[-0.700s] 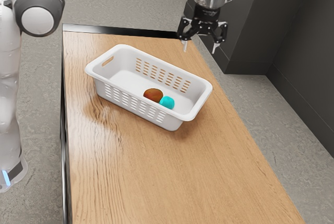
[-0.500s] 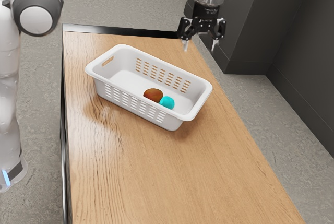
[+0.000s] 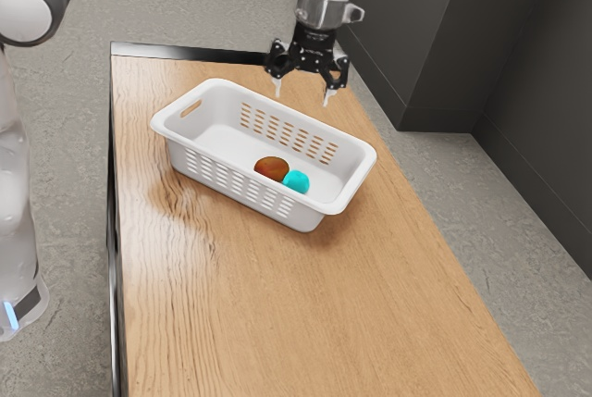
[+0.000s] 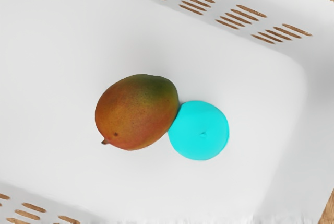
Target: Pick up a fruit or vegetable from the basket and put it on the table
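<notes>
Exterior camera: stands off at the arm's [image 3: 26, 16] side, higher than the table [image 3: 324, 304], looking obliquely down. Takes in pincer [image 3: 302, 96], much of the arm and the basket [image 3: 222, 142] below the pincer, all from well back. Wrist camera: mounted above the pincer, far nearer the basket, facing steeply down into it. Common ground: basket interior beneath the pincer, slotted walls, mango [image 4: 136, 112], cyan ball [image 4: 198, 130], some tabletop wood.
</notes>
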Tool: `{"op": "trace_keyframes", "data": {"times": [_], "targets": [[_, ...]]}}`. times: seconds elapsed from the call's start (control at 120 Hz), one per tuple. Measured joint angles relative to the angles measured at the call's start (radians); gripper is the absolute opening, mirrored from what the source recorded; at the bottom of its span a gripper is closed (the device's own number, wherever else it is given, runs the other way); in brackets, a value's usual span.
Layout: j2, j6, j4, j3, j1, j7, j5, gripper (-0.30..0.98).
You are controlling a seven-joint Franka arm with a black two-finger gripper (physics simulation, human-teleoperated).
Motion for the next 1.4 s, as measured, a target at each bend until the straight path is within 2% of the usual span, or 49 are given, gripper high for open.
{"op": "trace_keyframes", "data": {"times": [0.117, 0.3, 0.417, 0.592, 0.7, 0.833, 1.092, 1.4], "targets": [[-0.037, 0.042, -0.101, 0.011, -0.092, 0.191, 0.008, 0.68], [-0.033, 0.079, -0.164, 0.025, -0.041, 0.486, 0.077, 0.69], [-0.074, 0.128, -0.280, 0.036, -0.044, 0.636, 0.090, 0.69], [-0.121, 0.183, -0.361, 0.047, -0.042, 0.811, 0.091, 0.69], [-0.159, 0.206, -0.434, 0.048, -0.038, 0.895, 0.084, 0.69], [-0.170, 0.223, -0.451, 0.095, -0.034, 0.980, 0.083, 0.69], [-0.122, 0.238, -0.445, 0.106, -0.017, 1.102, 0.082, 0.69], [-0.044, 0.295, -0.409, 0.103, -0.046, 1.195, 0.065, 0.69]]}}
